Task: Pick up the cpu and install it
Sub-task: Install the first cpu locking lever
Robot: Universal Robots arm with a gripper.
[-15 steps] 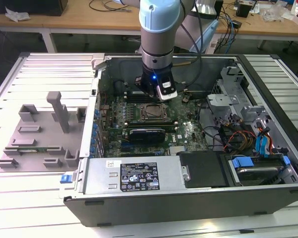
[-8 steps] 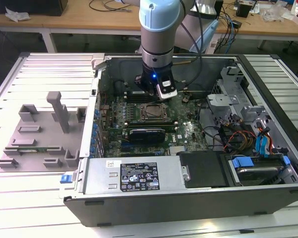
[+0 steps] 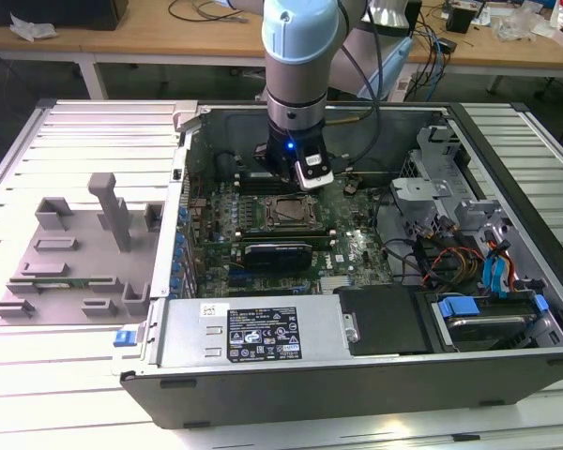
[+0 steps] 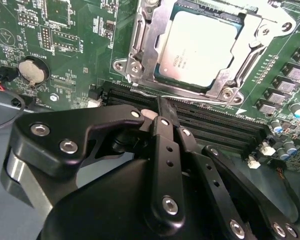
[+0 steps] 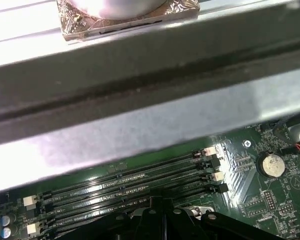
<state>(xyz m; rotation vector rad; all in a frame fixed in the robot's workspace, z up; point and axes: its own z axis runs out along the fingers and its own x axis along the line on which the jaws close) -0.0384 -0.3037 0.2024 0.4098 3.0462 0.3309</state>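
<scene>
The cpu (image 4: 197, 47) lies flat in the motherboard's socket frame (image 4: 140, 60), its silver top bare. In the second wrist view the gripper (image 4: 162, 112) hangs at about 7 o'clock from it, over the memory slots (image 4: 215, 125), fingers drawn together on nothing. A coin battery (image 4: 31, 71) sits at 9 o'clock. In the exterior view the grey moulded holder (image 3: 80, 253) rests on the table (image 3: 38, 375) beside the computer case (image 3: 357, 366).

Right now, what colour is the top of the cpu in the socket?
Shiny silver-grey, with a thin dark green rim; the cpu shows best in the second wrist view.
</scene>
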